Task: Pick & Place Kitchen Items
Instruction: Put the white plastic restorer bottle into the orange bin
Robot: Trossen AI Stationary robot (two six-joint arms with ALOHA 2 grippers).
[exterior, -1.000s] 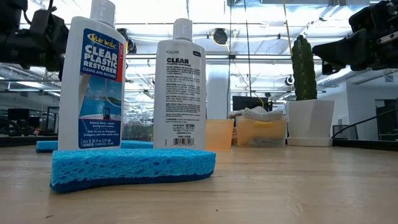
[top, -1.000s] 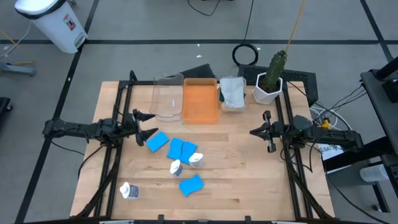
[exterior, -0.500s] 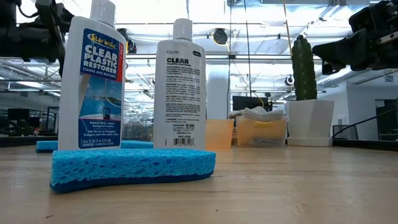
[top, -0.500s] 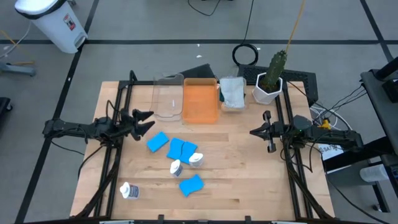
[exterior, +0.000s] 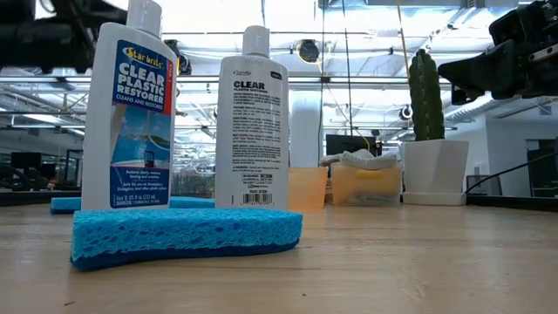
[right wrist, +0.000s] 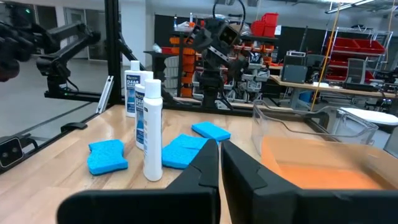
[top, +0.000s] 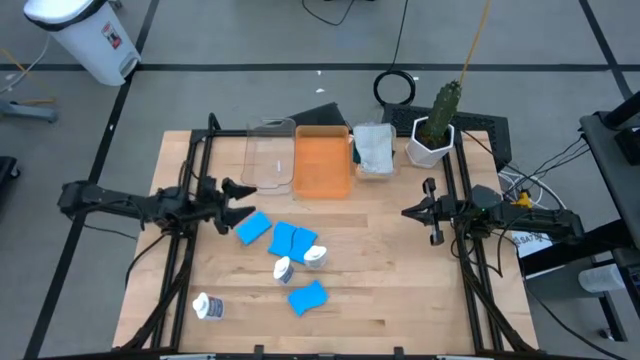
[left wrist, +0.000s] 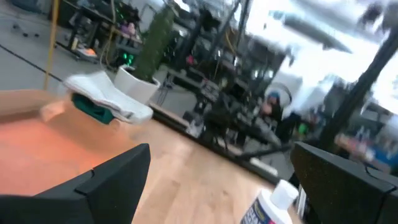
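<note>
On the tabletop [top: 400, 290], four blue sponges [top: 253, 227] and three white bottles [top: 283, 269] lie and stand in front of the orange bin [top: 322, 162]. Seen from above, two bottles stand upright among the sponges; the third [top: 207, 306] also stands upright, well off toward the near left corner. The low view shows their labels, which the high view cannot. Folded cloths [top: 374, 148] sit just right of the orange bin, beside the cactus pot [top: 430, 143].

The left gripper [top: 233, 200] hovers wide open and empty, left of the orange bin's front and near one sponge. The right gripper [top: 421, 210] waits right of the bin, closed on nothing.
</note>
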